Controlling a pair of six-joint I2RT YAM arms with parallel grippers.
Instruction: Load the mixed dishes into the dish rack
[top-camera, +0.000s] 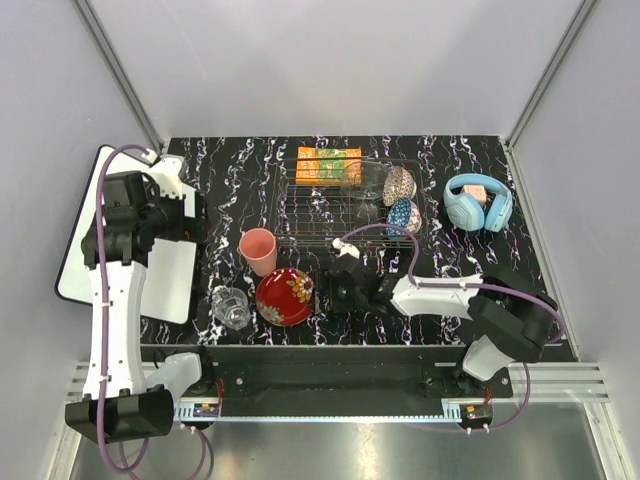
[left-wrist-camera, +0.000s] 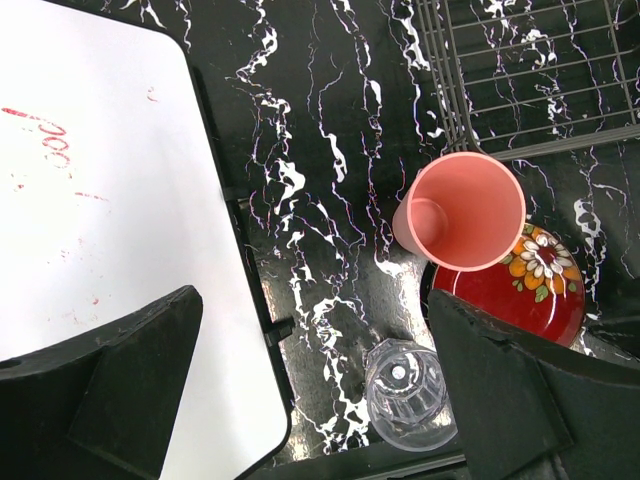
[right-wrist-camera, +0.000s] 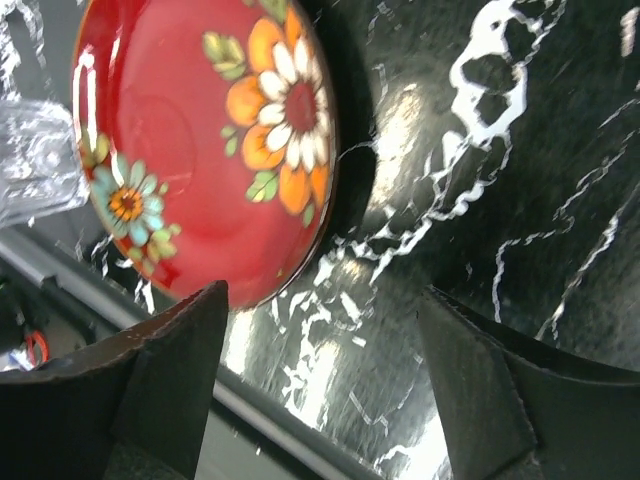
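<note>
The wire dish rack (top-camera: 318, 214) stands at the back centre and holds a clear bowl (top-camera: 371, 180), a beige patterned bowl (top-camera: 399, 184) and a blue patterned bowl (top-camera: 404, 215). On the table in front of it are a pink cup (top-camera: 259, 250), a red floral bowl (top-camera: 285, 297) and a small clear glass cup (top-camera: 231, 307). My right gripper (top-camera: 338, 288) is open and empty, low over the table just right of the red bowl (right-wrist-camera: 200, 150). My left gripper (top-camera: 192, 214) is open and empty, held high over the board's edge, left of the pink cup (left-wrist-camera: 465, 210).
A flat white board (top-camera: 171, 280) lies at the left, also in the left wrist view (left-wrist-camera: 90, 200). An orange-green box (top-camera: 328, 165) sits at the rack's back edge. Light-blue headphones (top-camera: 478, 203) lie at the right. The table's front edge runs close below the red bowl.
</note>
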